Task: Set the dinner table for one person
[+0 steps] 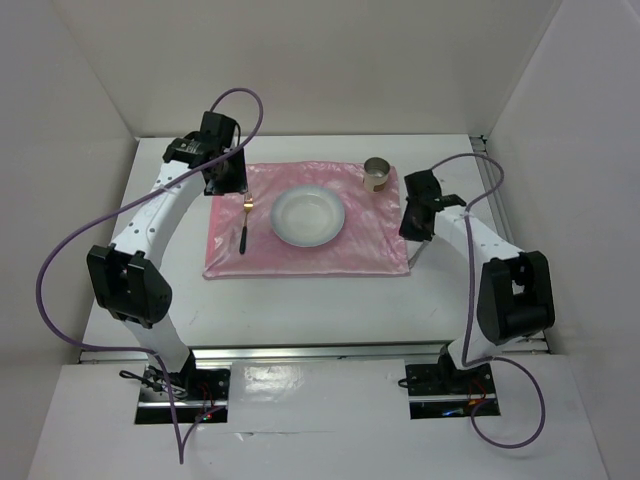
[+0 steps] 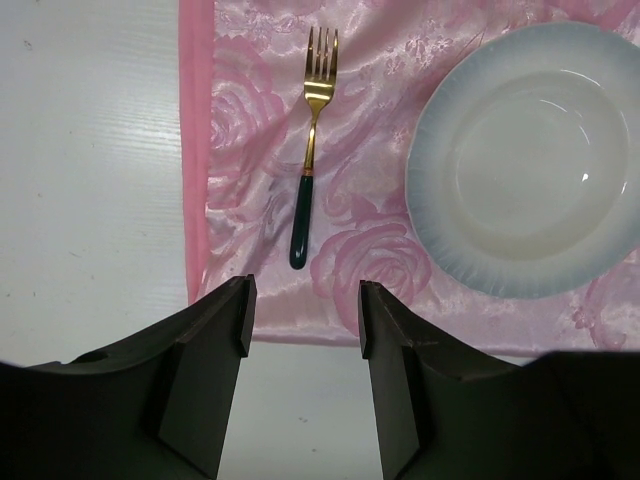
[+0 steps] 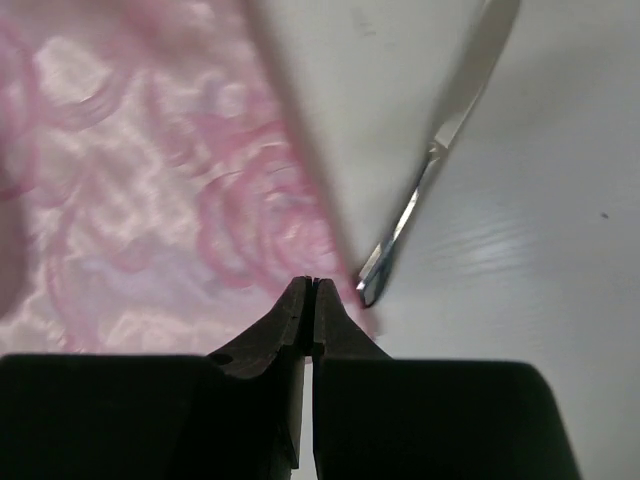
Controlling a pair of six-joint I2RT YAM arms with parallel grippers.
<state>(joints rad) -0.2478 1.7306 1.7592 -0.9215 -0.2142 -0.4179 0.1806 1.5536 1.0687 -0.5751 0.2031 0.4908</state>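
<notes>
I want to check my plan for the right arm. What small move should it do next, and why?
Probably open the right gripper and shift it over the knife beside its tips. It is shut on nothing, and the knife lies on the table, just off the mat, while the fork already lies left of the plate.

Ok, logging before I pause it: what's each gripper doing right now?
Left gripper: open, empty.
Right gripper: closed, holding nothing; knife lies just beside it.
</notes>
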